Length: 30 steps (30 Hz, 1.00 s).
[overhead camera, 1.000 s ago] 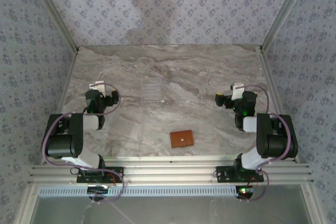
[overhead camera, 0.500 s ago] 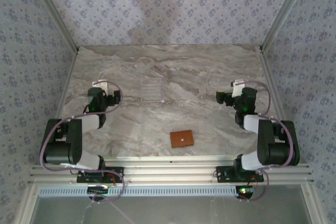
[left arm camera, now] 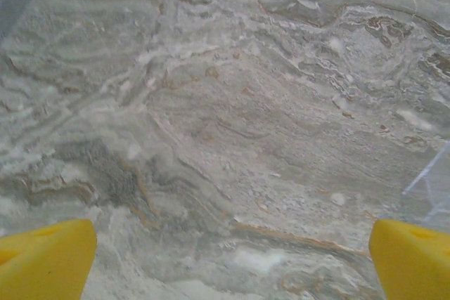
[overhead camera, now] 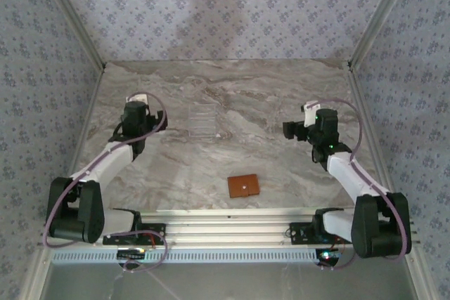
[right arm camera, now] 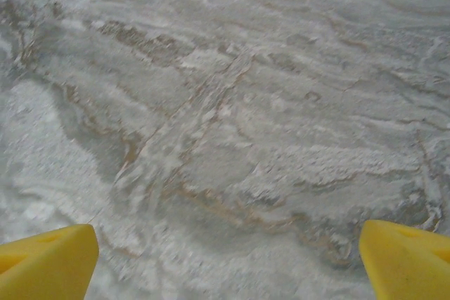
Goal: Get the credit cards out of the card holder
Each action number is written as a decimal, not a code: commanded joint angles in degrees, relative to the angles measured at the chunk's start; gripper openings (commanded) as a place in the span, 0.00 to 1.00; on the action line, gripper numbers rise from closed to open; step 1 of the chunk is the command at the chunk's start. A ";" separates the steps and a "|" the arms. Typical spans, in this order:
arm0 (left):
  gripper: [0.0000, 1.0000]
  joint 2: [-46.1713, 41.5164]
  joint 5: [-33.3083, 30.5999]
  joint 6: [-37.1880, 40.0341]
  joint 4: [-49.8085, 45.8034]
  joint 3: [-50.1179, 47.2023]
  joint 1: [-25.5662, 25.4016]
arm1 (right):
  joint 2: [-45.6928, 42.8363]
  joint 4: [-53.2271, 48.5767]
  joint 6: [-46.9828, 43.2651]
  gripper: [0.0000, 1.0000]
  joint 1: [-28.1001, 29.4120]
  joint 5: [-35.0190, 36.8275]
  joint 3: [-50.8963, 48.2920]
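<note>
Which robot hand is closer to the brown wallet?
Right. The right fingers hang beyond the wallet, off to its right; the left fingers are farther, far to its left.

Marble-look tabletop (overhead camera: 267, 89), grey-beige with brown veining, matte, evenly lit. Enclosed on three sides by wallpapered panels: back wall (overhead camera: 281, 5), left wall (overhead camera: 35, 103), right wall (overhead camera: 418, 89), all pale lilac-grey with a small repeating floral print. Slanted aluminium posts (overhead camera: 70, 15) at both rear corners. Soft dark shadow (overhead camera: 211, 12) on back wall, centre. Ribbed aluminium rails (overhead camera: 225, 224) along near edge; perforated strip (overhead camera: 225, 256) below, then plain grey surface (overhead camera: 232, 282).
</note>
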 commanded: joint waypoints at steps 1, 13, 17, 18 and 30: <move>0.99 2.28 5.41 -7.42 -13.00 7.00 -0.22 | -2.58 -9.27 1.81 0.97 2.32 2.94 1.86; 0.94 10.85 12.10 -10.55 -20.97 17.17 -5.11 | -2.09 -15.28 4.94 0.94 2.73 2.16 3.86; 0.93 13.17 14.49 -11.22 -22.04 19.30 -5.42 | -0.82 -16.47 5.36 0.94 2.64 2.15 4.99; 0.92 13.68 14.96 -11.26 -22.50 19.79 -5.42 | -0.73 -16.77 5.50 0.93 2.60 2.23 5.07; 0.88 18.95 18.49 -11.37 -25.65 24.99 -5.43 | -2.09 -17.51 6.01 0.93 2.26 2.71 5.49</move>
